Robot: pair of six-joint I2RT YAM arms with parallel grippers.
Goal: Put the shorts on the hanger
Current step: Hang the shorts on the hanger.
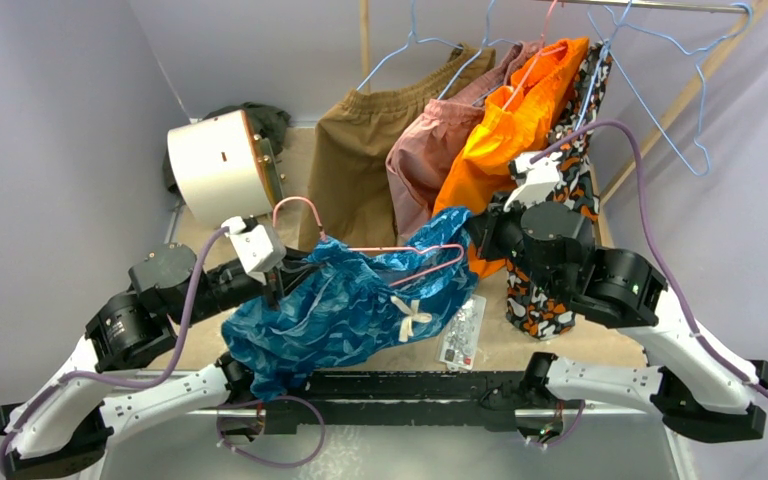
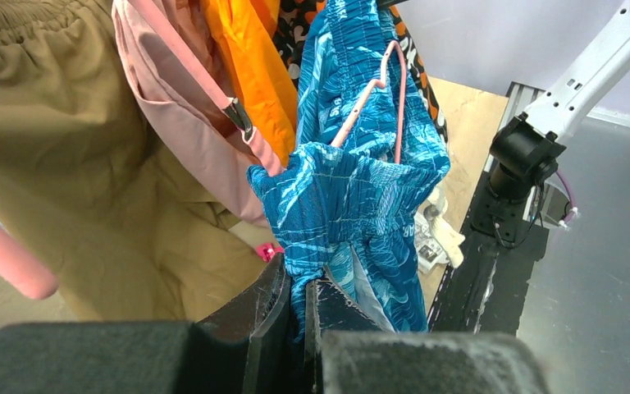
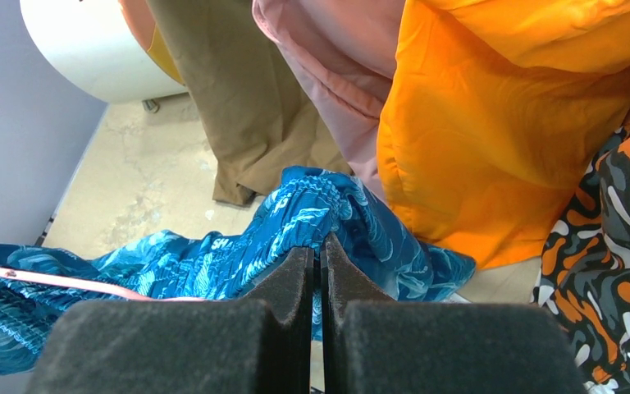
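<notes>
The blue-and-teal shorts (image 1: 345, 305) with a white drawstring bow hang stretched between my two grippers above the table. The pink-red wire hanger (image 1: 400, 250) is threaded into them, its hook (image 1: 297, 205) sticking up at the left and one corner showing at the right. My left gripper (image 1: 282, 285) is shut on the shorts' left edge (image 2: 340, 205), pinching the waistband fabric. My right gripper (image 1: 475, 235) is shut on the shorts' right end (image 3: 295, 222). The hanger wire shows in the left wrist view (image 2: 369, 90) and in the right wrist view (image 3: 57, 281).
Brown shorts (image 1: 360, 150), pink shorts (image 1: 430, 150), orange shorts (image 1: 520, 120) and a patterned garment (image 1: 570, 190) hang from a rail behind, the orange shorts on a pink hanger and the others on light blue ones. A white cylinder (image 1: 215, 165) stands at the back left. A small packet (image 1: 463, 330) lies on the table.
</notes>
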